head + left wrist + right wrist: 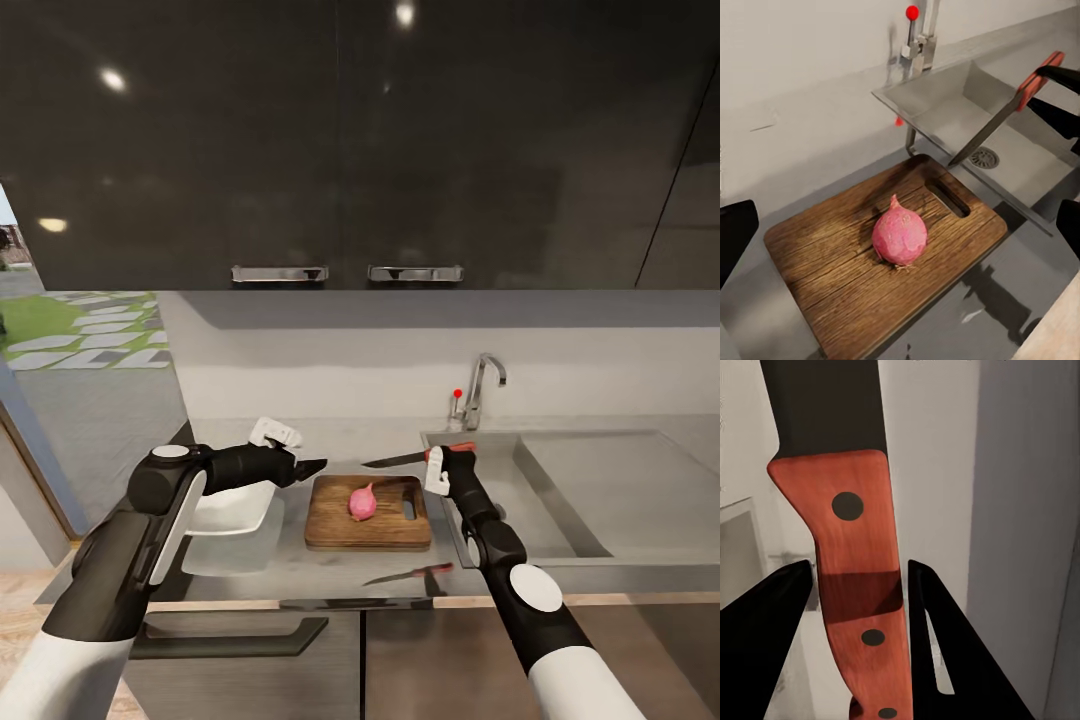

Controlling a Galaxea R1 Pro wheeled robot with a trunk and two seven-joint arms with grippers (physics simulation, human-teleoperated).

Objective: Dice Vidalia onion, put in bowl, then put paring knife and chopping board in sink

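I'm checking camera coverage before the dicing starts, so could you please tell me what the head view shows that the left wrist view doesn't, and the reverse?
Head view alone: the white bowl on the countertop and the cabinets overhead. Left wrist view alone: the sink's round drain and the onion's root end. Both: the chopping board with the onion on it, the faucet, and the paring knife held in the right claw, blade above the board's sink-side end.

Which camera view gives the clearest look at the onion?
The left wrist view: the onion sits whole and large on the chopping board. The head view shows it small. The right wrist view looks at the paring knife handle.
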